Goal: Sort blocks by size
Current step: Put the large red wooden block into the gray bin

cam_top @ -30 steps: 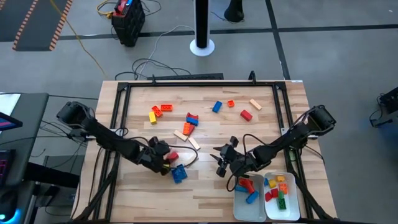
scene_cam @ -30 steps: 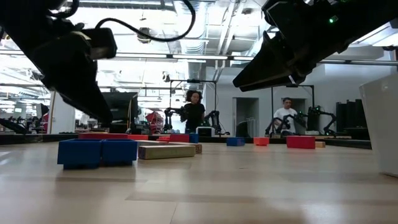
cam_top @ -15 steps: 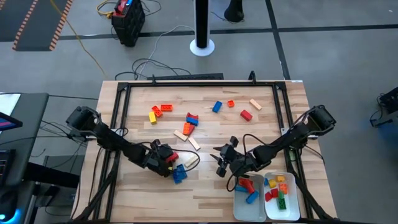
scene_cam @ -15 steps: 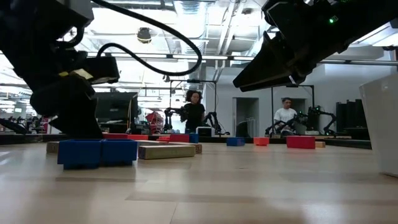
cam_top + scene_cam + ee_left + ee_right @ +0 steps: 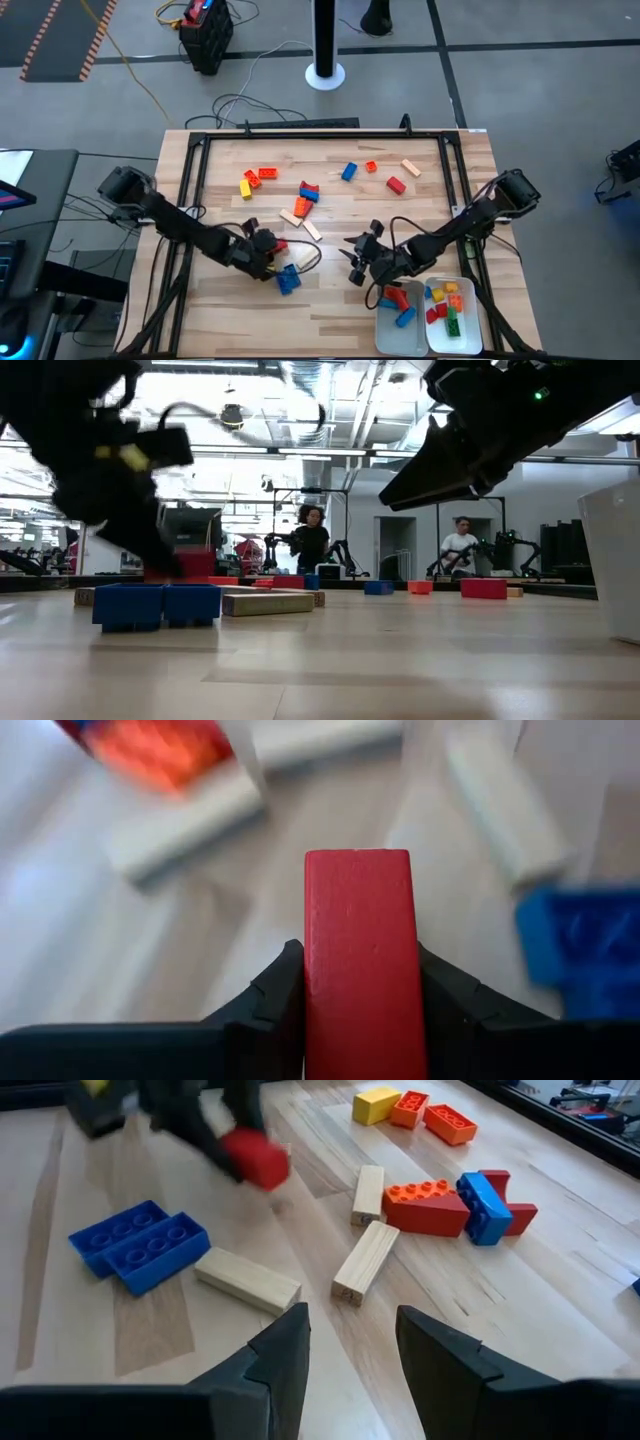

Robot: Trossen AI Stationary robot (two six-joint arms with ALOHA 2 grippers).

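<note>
While the left gripper [image 5: 268, 247] clamps a red block [image 5: 360, 960] between its two dark fingers, lifted off the wooden table [image 5: 330, 300], a pair of blue studded bricks [image 5: 288, 279] lies just beside it. Left wrist view alone shows the grip: smooth red face, jaws pressed on both sides. Right wrist view shows that red block [image 5: 255, 1158] from afar, plus three plain tan wood bars [image 5: 365, 1260] and an orange-blue-red studded cluster [image 5: 462, 1202].

Table's far half, high view: a yellow-orange group of three [image 5: 255, 180], one blue [image 5: 348, 171], one small orange [image 5: 371, 166], one tan [image 5: 411, 168], one red [image 5: 396, 185].

Right gripper [image 5: 357, 262] hovers near the trays, fingers parted, holding nothing. Two white trays [image 5: 385, 335] at right: one holds about three bricks, the other [image 5: 470, 335] around seven mixed ones. Low view shows two people in the room behind.
</note>
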